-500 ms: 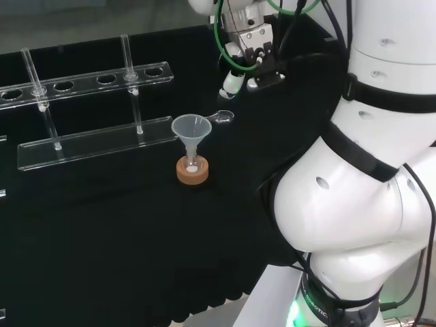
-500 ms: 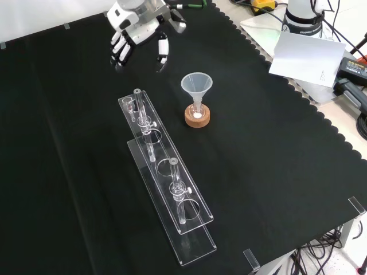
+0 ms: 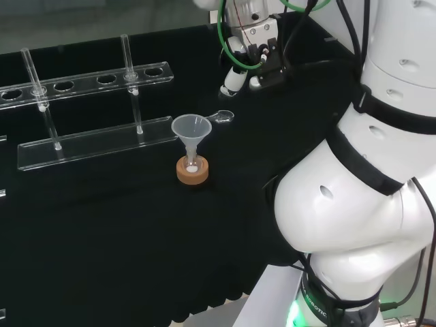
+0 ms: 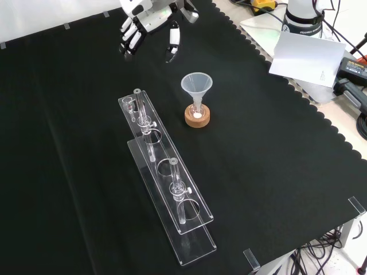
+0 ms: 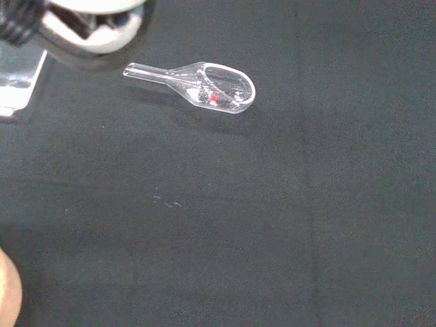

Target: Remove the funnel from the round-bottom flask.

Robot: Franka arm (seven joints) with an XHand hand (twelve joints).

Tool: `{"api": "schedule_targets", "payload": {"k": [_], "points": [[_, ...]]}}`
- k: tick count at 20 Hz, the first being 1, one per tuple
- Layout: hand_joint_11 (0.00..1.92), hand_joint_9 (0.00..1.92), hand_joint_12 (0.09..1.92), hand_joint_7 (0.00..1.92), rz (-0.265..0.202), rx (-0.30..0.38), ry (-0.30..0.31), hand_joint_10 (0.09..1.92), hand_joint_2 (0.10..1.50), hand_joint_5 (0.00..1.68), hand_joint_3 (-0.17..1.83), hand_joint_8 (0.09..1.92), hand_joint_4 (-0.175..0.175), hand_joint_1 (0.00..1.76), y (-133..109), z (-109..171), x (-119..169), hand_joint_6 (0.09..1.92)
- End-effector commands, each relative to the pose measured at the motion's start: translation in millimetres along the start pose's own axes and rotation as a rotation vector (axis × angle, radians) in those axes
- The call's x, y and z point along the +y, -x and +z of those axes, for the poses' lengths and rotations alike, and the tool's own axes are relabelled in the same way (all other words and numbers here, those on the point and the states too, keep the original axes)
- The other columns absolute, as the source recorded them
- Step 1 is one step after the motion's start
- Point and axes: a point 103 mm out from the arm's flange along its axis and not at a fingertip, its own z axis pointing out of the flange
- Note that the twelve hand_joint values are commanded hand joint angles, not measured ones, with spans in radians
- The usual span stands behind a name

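Robot hand [image 4: 150, 23] shifted right in front view, fingers relaxed; funnel [image 4: 196, 87] upright, mouth up.

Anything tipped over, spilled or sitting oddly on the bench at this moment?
Nothing stands out. The funnel sits upright in the flask on its cork ring, the clear rack stands with its tubes upright, and a small clear scoop lies on the cloth. The hand hangs above, touching nothing.

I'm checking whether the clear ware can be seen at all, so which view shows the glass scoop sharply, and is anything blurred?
Wrist view: the scoop is crisp with bright rim glints; the hand is a blurred white shape. Head view: the funnel reads pale against black cloth.
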Motion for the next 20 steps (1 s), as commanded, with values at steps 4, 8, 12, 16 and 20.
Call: {"api": "schedule_targets", "payload": {"k": [4,8,12,16,20], "points": [[0.34,0.65,1.35,0.13,-0.034,0.035,-0.074,0.09,0.60,0.35,0.46,0.62,0.004,0.71,-32,-7,-48,0.09],[0.34,0.62,1.37,0.10,-0.033,0.032,-0.069,0.09,0.61,0.30,0.43,0.62,0.012,0.67,-44,-11,-64,0.09],[0.34,0.62,1.38,0.09,-0.044,0.034,-0.070,0.09,0.62,0.29,0.40,0.63,0.014,0.67,-54,-14,-76,0.09],[0.34,0.62,1.38,0.11,-0.058,0.048,-0.061,0.09,0.62,0.30,0.39,0.63,0.013,0.66,-63,-11,-86,0.09],[0.34,0.60,1.38,0.09,-0.088,0.042,-0.107,0.09,0.62,0.31,0.38,0.63,0.015,0.65,-74,-7,-91,0.09]]}}
